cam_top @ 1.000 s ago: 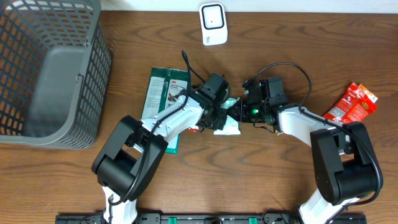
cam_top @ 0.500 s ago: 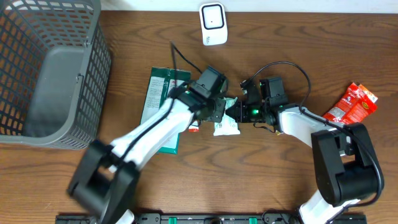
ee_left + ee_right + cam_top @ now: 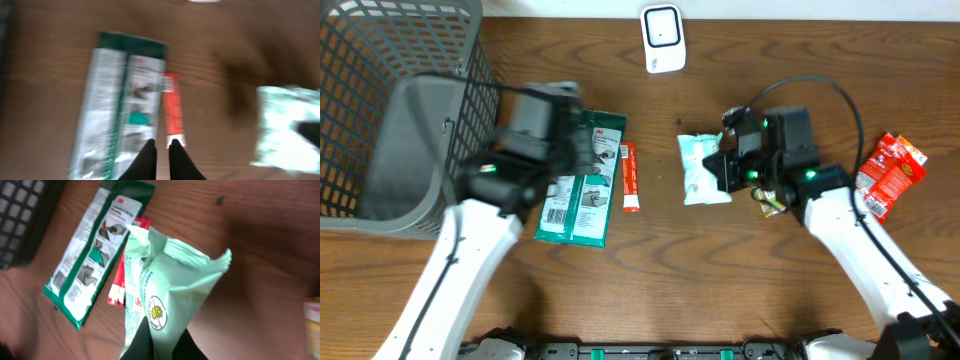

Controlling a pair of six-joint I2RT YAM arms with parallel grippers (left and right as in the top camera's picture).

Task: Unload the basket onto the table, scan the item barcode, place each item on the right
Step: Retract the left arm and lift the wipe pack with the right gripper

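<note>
table (image 3: pixel 700 285): smooth brown wood grain | pouch (image 3: pixel 170 290): glossy crinkled plastic film | basket (image 3: pixel 380 60): matt grey plastic

left pincer (image 3: pixel 161 159) fingers nearly together, nothing between, above the brown table (image 3: pixel 50 75). green-white pack (image 3: pixel 120 100) lies flat, red strip packet (image 3: pixel 172 112) right alongside. pale green pouch (image 3: pixel 285 130) at right edge. view blurred.

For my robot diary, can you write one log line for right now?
left end effector: shut, empty, over green package | right end effector: shut on pale green pouch | white scanner: apart from pouch
</note>
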